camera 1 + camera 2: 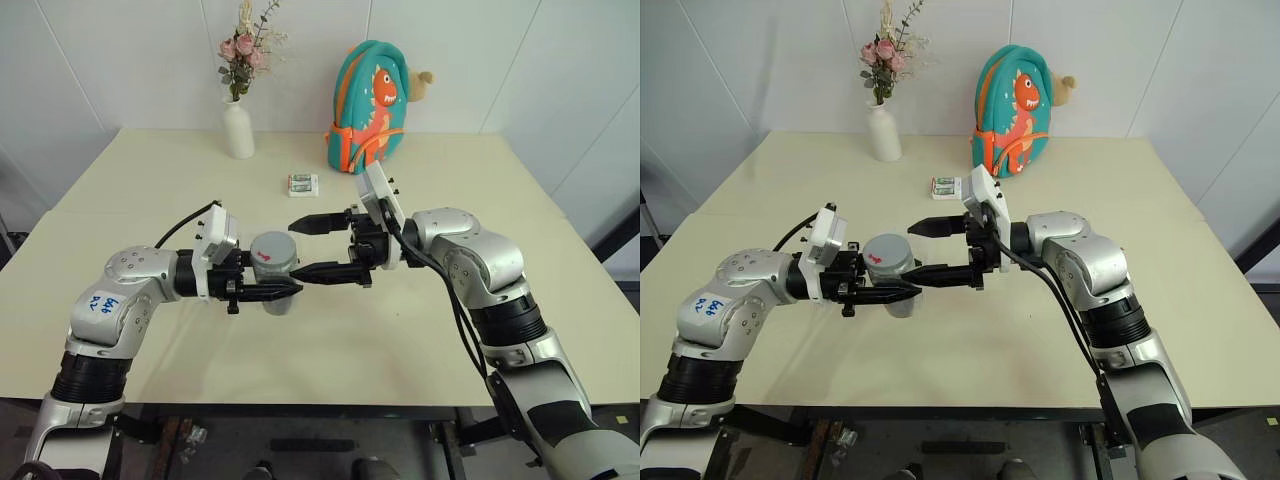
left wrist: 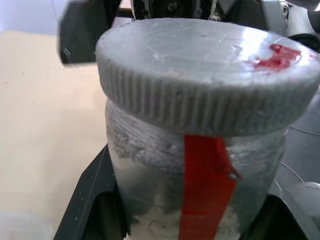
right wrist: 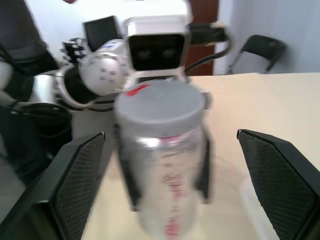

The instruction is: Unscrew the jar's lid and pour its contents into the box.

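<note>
The left gripper [image 1: 268, 291] is clamped tight around the body of the jar [image 1: 276, 275], holding it upright in the air above the cream table [image 1: 150, 200], near the front middle of the tabletop. The jar is a small clear cylinder with a strip of red tape running down its side, and the grey ribbed lid [image 1: 272, 248] sits on top of it, level, with a red mark on its upper face; in the left wrist view the lid [image 2: 200, 75] appears seated on the threaded neck. Whitish matter clouds the inside of the jar wall, and what lies in it cannot be made out. The right gripper [image 1: 312, 248] faces the jar from the opposite side with its two black fingers spread wide, one finger near the lid's far edge and the other reaching close to the jar's front; it has hold of nothing, and the right wrist view shows the jar [image 3: 162, 165] standing in the gap between the parted fingers without touching either. Farther back on the table stand a white vase of pink flowers [image 1: 238, 125], a teal dinosaur backpack [image 1: 372, 105] and a small green-and-white packet [image 1: 303, 184].
</note>
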{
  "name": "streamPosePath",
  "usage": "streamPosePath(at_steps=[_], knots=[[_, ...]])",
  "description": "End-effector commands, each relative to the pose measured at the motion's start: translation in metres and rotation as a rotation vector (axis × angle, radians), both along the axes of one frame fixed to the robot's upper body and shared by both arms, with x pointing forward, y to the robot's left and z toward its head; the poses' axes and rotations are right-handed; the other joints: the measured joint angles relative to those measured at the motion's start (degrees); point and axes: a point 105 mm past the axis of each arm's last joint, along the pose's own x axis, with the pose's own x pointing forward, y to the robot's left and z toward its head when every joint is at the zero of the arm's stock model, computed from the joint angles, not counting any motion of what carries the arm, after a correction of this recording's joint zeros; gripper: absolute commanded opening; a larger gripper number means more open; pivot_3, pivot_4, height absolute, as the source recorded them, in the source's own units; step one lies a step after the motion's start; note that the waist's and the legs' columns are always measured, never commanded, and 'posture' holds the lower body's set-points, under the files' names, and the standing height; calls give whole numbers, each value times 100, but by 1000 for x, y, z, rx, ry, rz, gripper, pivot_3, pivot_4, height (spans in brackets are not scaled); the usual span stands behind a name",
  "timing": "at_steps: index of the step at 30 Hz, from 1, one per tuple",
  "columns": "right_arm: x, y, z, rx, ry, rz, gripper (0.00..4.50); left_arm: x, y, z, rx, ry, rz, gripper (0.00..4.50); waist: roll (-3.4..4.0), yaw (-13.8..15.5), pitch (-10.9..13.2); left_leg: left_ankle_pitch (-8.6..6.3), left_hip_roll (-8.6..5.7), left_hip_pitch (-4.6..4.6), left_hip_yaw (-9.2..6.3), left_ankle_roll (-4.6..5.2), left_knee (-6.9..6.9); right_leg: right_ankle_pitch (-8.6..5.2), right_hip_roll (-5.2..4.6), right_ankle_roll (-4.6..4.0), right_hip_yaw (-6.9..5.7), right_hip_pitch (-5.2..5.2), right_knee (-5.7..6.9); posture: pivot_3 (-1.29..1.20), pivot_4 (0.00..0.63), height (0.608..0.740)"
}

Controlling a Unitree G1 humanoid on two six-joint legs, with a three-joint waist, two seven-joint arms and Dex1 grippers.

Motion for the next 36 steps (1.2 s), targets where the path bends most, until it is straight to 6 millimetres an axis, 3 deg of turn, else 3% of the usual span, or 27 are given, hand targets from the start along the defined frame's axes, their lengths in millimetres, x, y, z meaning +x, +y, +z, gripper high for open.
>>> streamPosePath(at_steps=[1,12,16,20,30,36], knots=[[-10,9,17,46,-65,28,4476,-6,0,13,-19,-57,-5,1984,0,-7,0,0,1,1,1,0,0,0,1,0,0,0,0,0,150,740],[-22,37,14,56,-45,59,4476,-1,-10,10,-29,-57,-11,1984,0,-2,0,-3,12,1,0,-4,0,-1,12,-2,0,0,2,0,150,740],[-13,47,17,77,-56,15,4476,-3,-12,8,-32,-40,-25,1984,1,-15,0,-3,13,2,1,-4,0,-1,13,-2,0,0,2,0,150,740],[-4,45,21,94,-62,-19,4476,-4,-13,8,-34,-40,-26,1984,1,-1,0,-3,19,3,0,-4,0,-2,19,-5,-1,-1,5,0,150,740],[20,6,19,56,-88,-135,4476,-4,-10,7,-34,-43,-13,1984,0,-5,0,-6,20,2,1,-9,1,-2,19,-6,-1,-1,3,0,150,740],[29,-38,20,37,-64,-228,4476,-4,-4,9,-28,-54,8,1984,0,9,0,-6,20,0,1,-10,1,-2,19,-6,-1,-1,1,0,150,740]])
